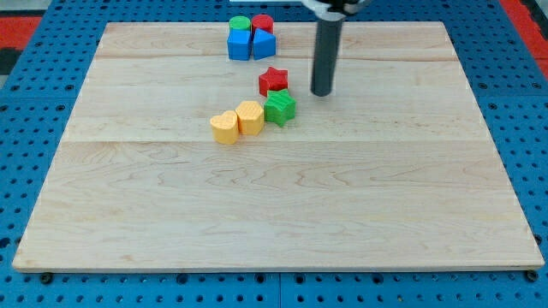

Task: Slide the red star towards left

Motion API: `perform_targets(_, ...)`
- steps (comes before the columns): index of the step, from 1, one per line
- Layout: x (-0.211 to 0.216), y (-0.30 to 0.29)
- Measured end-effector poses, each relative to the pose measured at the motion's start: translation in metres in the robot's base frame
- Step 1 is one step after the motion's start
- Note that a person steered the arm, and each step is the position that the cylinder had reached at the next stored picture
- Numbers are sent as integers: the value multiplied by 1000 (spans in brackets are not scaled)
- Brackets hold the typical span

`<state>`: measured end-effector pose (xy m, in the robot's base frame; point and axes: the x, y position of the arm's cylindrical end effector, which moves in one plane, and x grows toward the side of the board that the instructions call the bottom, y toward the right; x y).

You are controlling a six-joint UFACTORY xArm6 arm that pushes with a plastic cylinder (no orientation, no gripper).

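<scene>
Desk [282,214]: the pale wooden board you see fills most of the view and sits on a blue pegboard [34,128]; its near half carries nothing.
Yellow blocks: a yellow heart [224,127] lies lowest, touching a second yellow block [250,116] on its right; that one's shape is a hexagon.
Green star [279,108]: it touches the right side of the second yellow block, ending a short slanted row.
Red star [273,79]: you find it just above the green star, near the board's middle toward the view's top, apparently touching it.
My tip [322,92]: it stands just right of the red star, apart from it, level with its lower edge.
Gripper: the arm has none, only the dark rod.
Far cluster: a blue cube [239,43], a blue block [264,44], a green cylinder [239,23] and a red cylinder [262,23] huddle at the top edge.
</scene>
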<state>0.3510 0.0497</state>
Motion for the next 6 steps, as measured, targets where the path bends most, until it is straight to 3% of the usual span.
perform_targets(4, -37, -94)
perform_targets(6, 18, -62)
